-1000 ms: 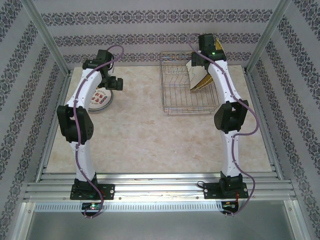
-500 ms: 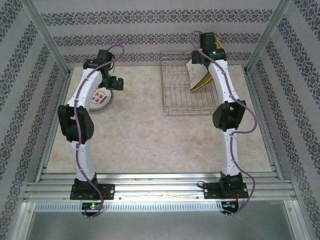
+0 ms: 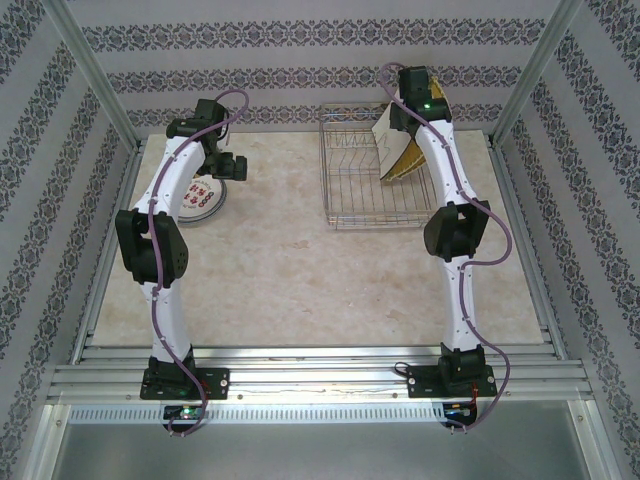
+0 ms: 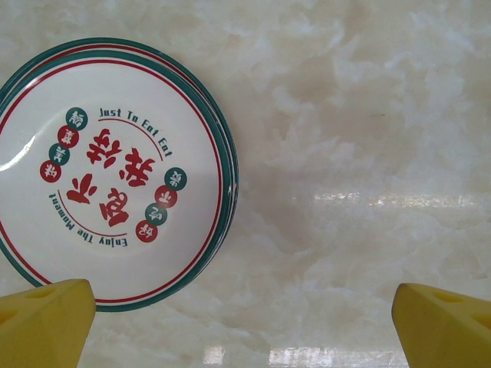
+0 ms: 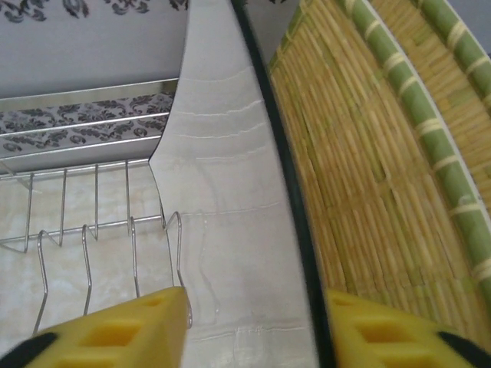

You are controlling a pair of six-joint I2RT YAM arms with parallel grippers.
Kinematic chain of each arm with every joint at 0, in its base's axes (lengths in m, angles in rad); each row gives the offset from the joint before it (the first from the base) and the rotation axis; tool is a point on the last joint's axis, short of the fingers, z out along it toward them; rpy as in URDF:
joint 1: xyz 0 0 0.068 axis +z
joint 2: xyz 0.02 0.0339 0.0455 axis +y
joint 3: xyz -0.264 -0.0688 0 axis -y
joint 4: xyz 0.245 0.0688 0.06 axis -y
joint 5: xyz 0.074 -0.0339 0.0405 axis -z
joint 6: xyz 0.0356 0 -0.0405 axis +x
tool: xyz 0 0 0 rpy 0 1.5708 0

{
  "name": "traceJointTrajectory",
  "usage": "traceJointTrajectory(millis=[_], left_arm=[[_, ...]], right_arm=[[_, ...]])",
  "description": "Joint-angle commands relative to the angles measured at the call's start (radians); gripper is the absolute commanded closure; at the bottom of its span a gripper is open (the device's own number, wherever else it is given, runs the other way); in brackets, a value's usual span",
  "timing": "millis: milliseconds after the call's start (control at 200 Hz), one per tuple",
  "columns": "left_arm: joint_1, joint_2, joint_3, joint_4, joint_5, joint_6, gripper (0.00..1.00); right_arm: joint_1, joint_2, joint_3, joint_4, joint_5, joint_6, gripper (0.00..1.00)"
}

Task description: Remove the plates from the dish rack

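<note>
On the bench [image 3: 300, 290], the dish rack [image 3: 375, 215] sits far right. The right arm [image 3: 438, 162] arches over its far corner, where a white square plate [image 5: 230, 192] stands on edge against a yellow woven-pattern plate [image 5: 360, 199]; the right hand [image 5: 257, 330] straddles the white plate's rim, grip uncertain. The left hand [image 4: 245, 322] hangs spread by a flat round plate [image 4: 115, 169].
</note>
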Motion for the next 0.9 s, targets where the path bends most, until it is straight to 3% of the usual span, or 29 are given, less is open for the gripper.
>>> traceJointTrajectory(millis=[0,380,894], left_arm=[[-0.008,0.011,0.022,-0.031,0.005,0.004,0.00],[-0.008,-0.002,0.011,-0.024,0.005,-0.001,0.00],[-0.007,-0.001,-0.024,0.002,0.025,-0.013,0.00]], right_arm=[[0.020,0.003,0.025,0.005,0.007,0.009,0.62],[0.030,-0.038,0.007,0.019,0.021,0.014,1.00],[0.050,-0.180,0.019,0.014,0.064,-0.019,1.00]])
